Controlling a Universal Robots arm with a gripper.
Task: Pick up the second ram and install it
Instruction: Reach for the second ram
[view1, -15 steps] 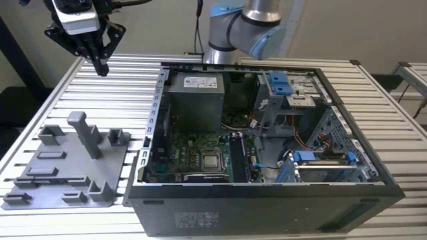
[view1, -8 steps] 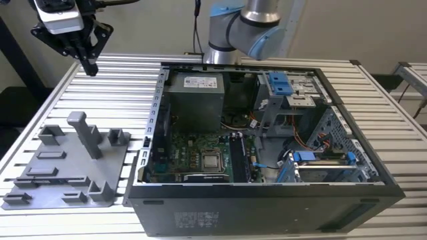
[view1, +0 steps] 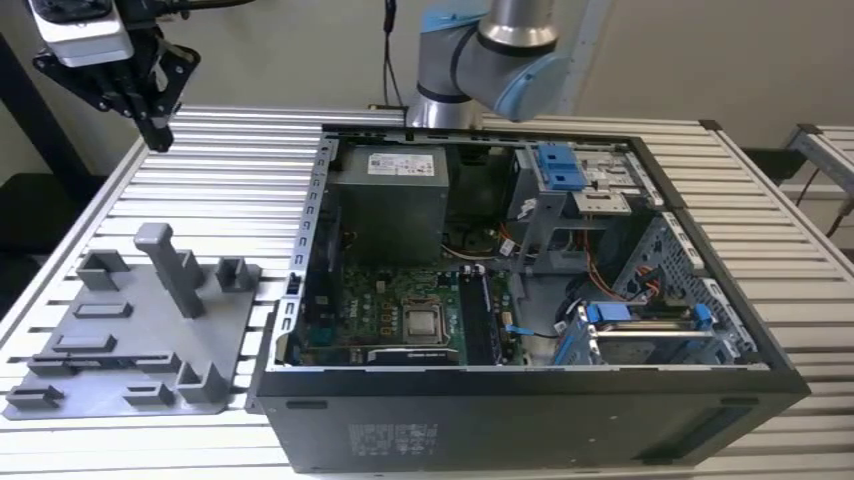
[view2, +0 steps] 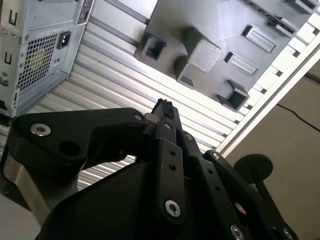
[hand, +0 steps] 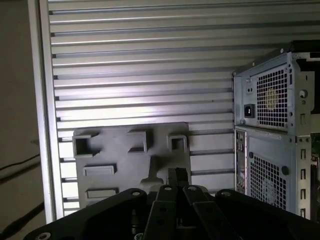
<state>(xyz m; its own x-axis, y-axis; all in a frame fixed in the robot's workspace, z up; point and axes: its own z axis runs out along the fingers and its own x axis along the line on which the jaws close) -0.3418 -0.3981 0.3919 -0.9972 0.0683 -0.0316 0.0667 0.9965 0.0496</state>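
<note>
My gripper (view1: 158, 138) hangs high over the far corner of the slatted table, on the exterior view's left, with its black fingers pointing down. In both wrist views the fingertips (view2: 163, 106) (hand: 176, 174) meet, shut, with nothing between them. Below the gripper lies the grey fixture plate (view1: 134, 350) (view2: 210, 30) (hand: 115, 155) with its upright posts, and a stick rests on it. The open computer case (view1: 534, 400) stands to the exterior view's right, its motherboard (view1: 387, 310) exposed. The second ram is in slots on the plate.
The slatted aluminium table (view1: 227, 170) carries the plate and the case. The arm's base (view1: 461, 60) rises behind the case. The case's rear panel (view2: 35, 50) (hand: 270, 125) with its vents is off to one side of the gripper. The table's edge (hand: 42, 125) runs beside the plate.
</note>
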